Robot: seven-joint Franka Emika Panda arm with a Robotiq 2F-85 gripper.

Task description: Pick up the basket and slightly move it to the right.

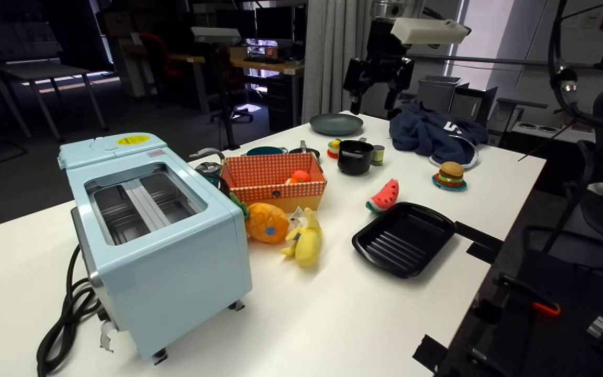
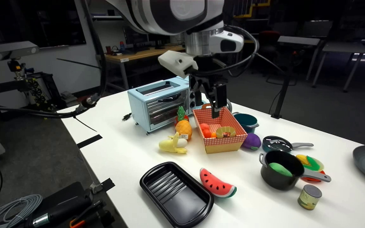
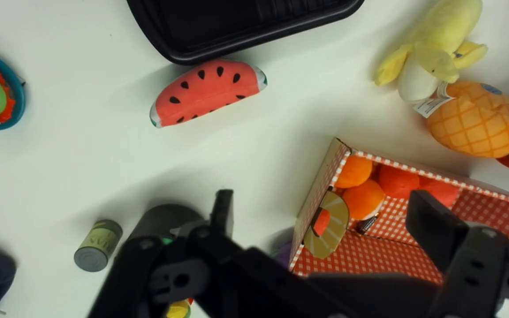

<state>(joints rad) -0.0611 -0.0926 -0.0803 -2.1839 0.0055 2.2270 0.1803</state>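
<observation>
White tabletop (image 1: 301, 319) bears a rectangular red-gingham basket (image 2: 223, 143); black gripper (image 1: 372, 107) empty, 2 jaws apart; lift, rightward shift likely remain.

Room between basket (image 2: 222, 148) and watermelon (image 2: 215, 183) — pineapple (image 2: 183, 128) blocks toaster (image 2: 162, 109) side.

White tabletop (image 2: 255, 210): supporting surface; black tape strips (image 1: 478, 235) are fixed along one edge. The following rest directly on it. Light-blue toaster oven (image 1: 176, 277): upright, with a black power cord (image 1: 69, 315) bunched just beside it. Gingham basket (image 2: 223, 147): upright, between plush pineapple (image 2: 183, 129) and purple plush eggplant (image 2: 251, 141). Plush banana (image 2: 169, 145): just beside the plush pineapple. Black grill pan (image 2: 187, 202): base down; plush watermelon slice (image 2: 215, 183) just beside it, contact not determinable. Black saucepan (image 2: 275, 183): upright, small can (image 2: 309, 197) standing just beside it. Well apart from the toaster oven: teal plate (image 3: 18, 92), shallow round pan (image 1: 336, 124) and crumpled navy garment (image 1: 424, 133).
</observation>
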